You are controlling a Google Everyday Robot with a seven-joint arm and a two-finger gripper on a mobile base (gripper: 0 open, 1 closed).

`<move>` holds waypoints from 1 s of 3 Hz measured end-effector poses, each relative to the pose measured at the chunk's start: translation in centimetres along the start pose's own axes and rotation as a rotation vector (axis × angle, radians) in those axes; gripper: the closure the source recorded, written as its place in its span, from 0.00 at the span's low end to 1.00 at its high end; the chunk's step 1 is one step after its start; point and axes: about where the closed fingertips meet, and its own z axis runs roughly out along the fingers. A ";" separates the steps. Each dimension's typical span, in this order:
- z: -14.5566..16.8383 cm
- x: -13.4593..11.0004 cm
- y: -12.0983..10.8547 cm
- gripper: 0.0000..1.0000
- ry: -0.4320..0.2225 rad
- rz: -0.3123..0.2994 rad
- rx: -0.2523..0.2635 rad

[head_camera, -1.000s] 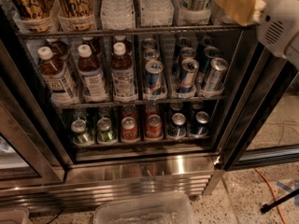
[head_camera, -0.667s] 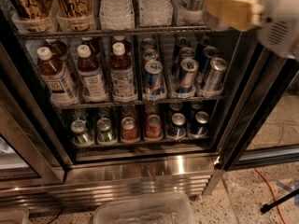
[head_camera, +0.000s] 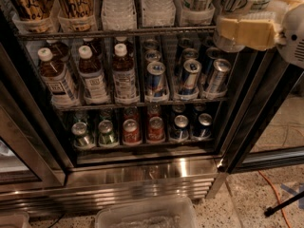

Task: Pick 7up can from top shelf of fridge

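The 7up can (head_camera: 240,1) is in the end effector, in front of the right end of the top shelf (head_camera: 118,33) of the fridge (head_camera: 142,175), and only its lower part with the green letters comes into the view. It is held between the fingers, while its neighbours sit in clear plastic holders; these cups keep the front row of drinks from sliding off the wire rack. The end effector (head_camera: 240,32) is at the upper right, directly in front of the right-hand holder and just below the lettering, so it is lined up with the correct column and not with the water bottles (head_camera: 118,4) more to the left. It is clenched on the can. In my judgement the can is already grasped and held clear of the shelf. The fingers of the end effector are closed around the body of the can. The blue-and-silver cans (head_camera: 156,80) on the rack below are well apart from this work.
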 end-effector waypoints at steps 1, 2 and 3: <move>0.0 0.0 0.0 1.00 0.000 0.000 0.000; 0.8 -0.2 0.4 1.00 0.011 -0.031 -0.044; 2.7 0.5 0.8 1.00 0.012 -0.084 -0.178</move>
